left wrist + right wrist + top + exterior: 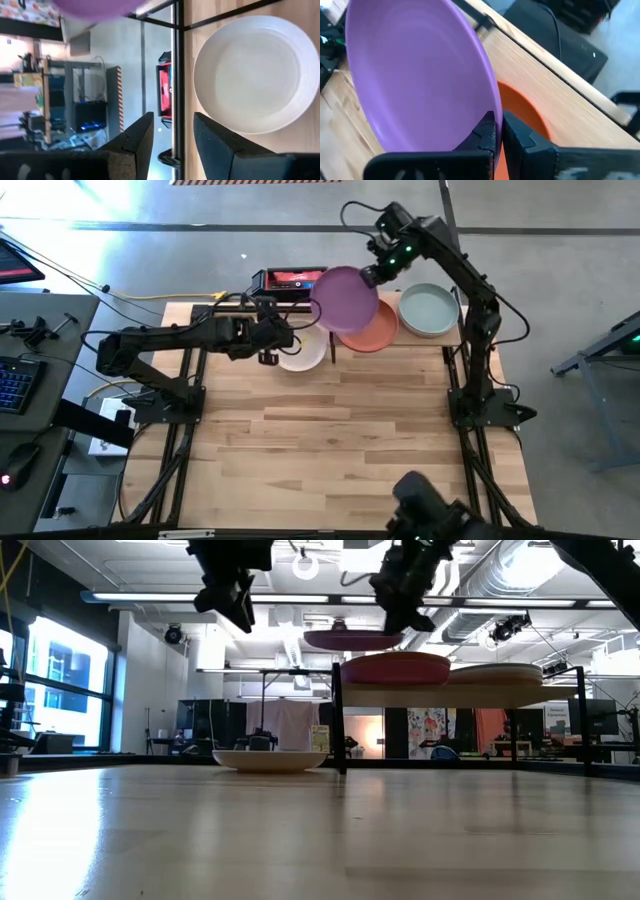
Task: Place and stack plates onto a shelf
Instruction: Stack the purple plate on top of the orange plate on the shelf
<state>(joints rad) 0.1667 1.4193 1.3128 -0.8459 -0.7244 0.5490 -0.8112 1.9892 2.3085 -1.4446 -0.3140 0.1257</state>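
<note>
Locate the purple plate (346, 299) in the upper centre of the high view. You will see it held in the air, clear of the shelf (392, 340), partly overlapping the orange plate (372, 331) beneath it. In the low view the purple plate (350, 639) hangs roughly level just above the orange plate (396, 668), with a gap between them.

The right gripper (498, 131) has its jaws clamped on the rim of the purple plate (415, 75). In the high view you find this gripper (374, 274) at the plate's upper right edge.

On the shelf, the orange plate sits toward the left and the pale teal plate (429, 310) lies just to its right. The low view shows both resting on the shelf top (440, 694).

The cream-white plate (303, 352) lies on the desk (340, 440) to the left of the shelf, below the red-and-black box (292, 280) in the frame.

The left gripper (270, 340) hovers at the left edge of the cream-white plate. In the left wrist view its jaws stand apart and hold nothing, with the cream-white plate (252, 72) to the upper right of them in the frame.
</note>
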